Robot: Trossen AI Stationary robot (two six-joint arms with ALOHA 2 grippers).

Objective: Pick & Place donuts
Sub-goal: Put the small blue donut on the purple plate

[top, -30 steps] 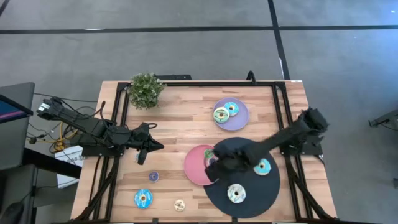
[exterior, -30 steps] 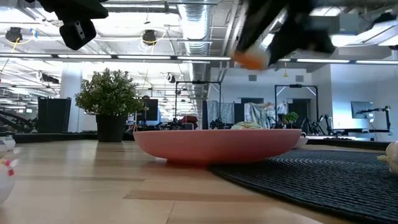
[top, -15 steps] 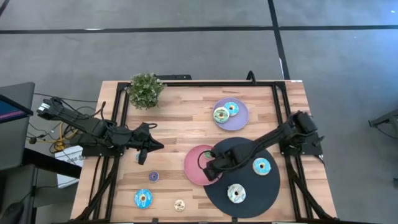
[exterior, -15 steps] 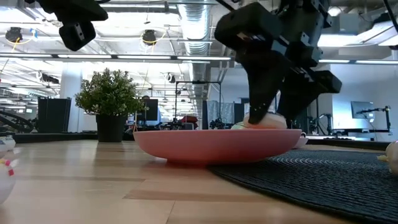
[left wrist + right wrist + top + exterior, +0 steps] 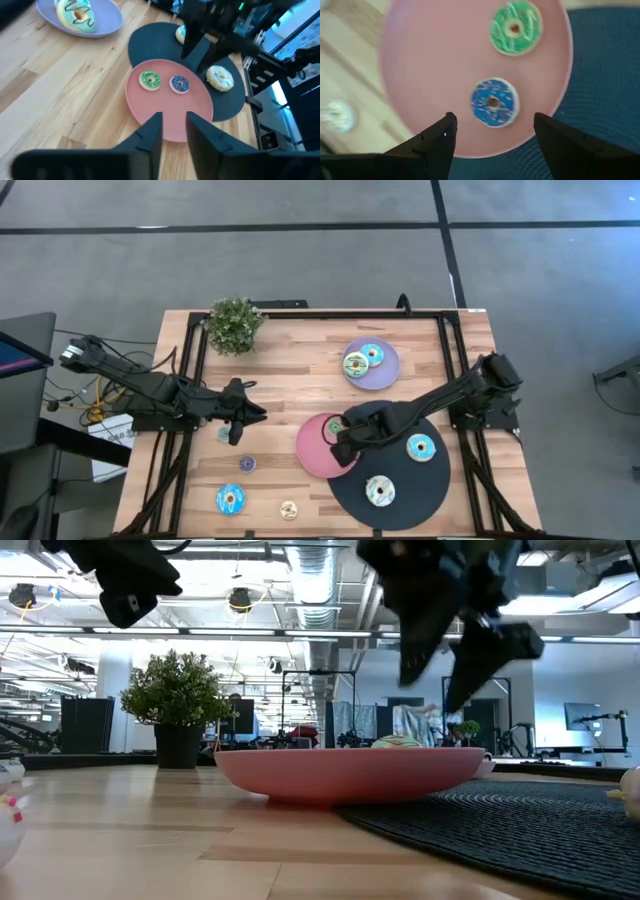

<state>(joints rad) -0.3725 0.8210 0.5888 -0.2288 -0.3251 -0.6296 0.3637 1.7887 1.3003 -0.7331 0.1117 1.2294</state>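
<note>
- Along the near table (image 5: 300, 385) edge, three loose donuts: a large blue one (image 5: 230, 499), a small yellow one (image 5: 288, 509), a small purple one (image 5: 247, 464); all ring-shaped, iced, sprinkled.
- Just beyond, on the black mat (image 5: 400, 485), two large donuts: one pale-iced (image 5: 380, 491), one blue-iced (image 5: 421, 447).
- On the pink plate (image 5: 315, 450), overlapping the mat's left edge, two small donuts: green with white drizzle (image 5: 515, 27), dark blue with coloured sprinkles (image 5: 494, 102), side by side but apart.
- Right gripper (image 5: 345, 442) raised above the pink plate, fingers spread wide, nothing between them, the blue donut lying free below.
- Left gripper (image 5: 243, 416) above bare wood at the table's left side, fingers a narrow gap apart, empty; a small pale donut (image 5: 222, 434) partly hidden just below it.
- Farther back, on the lilac plate (image 5: 385, 370), two more donuts, yellow-green (image 5: 355, 364) and blue (image 5: 374, 354), touching.
- At the far left corner, one potted plant (image 5: 236, 324).
- Count in view: ten donuts, two plates, one mat, one plant.
</note>
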